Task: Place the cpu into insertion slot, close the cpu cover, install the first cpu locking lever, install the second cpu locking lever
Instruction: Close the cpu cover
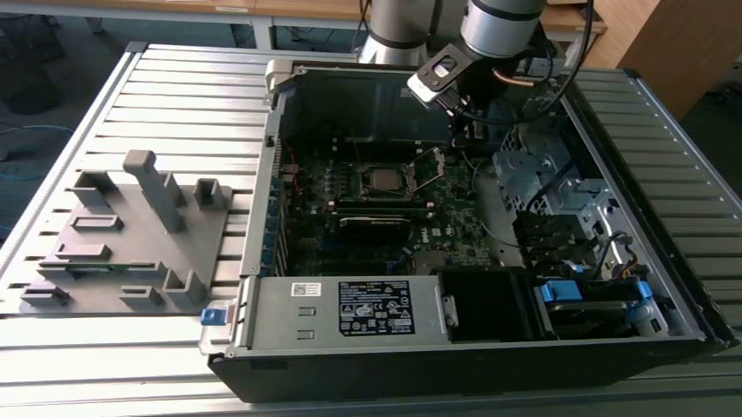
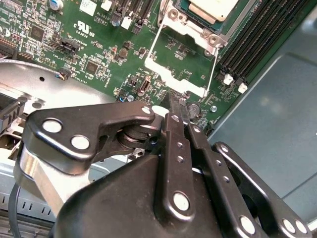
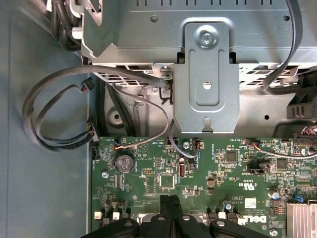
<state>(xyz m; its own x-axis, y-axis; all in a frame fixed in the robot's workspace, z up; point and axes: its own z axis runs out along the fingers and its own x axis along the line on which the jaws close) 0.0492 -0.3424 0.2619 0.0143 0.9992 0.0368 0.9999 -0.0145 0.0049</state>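
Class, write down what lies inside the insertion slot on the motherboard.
The cpu lies inside the slot, with its silver top showing. The cover stands swung open, not over the cpu. Whatever is under the cpu is hidden by it.

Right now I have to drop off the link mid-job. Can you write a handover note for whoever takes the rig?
Gripper: shut, with its tips at the free edge of the cpu cover. It does not pinch that edge.
Things: the cpu lies in the insertion slot. The cover stands open, tilted up off the slot.
Done: cpu placed.
Left: cover not yet closed; both lever steps not done.
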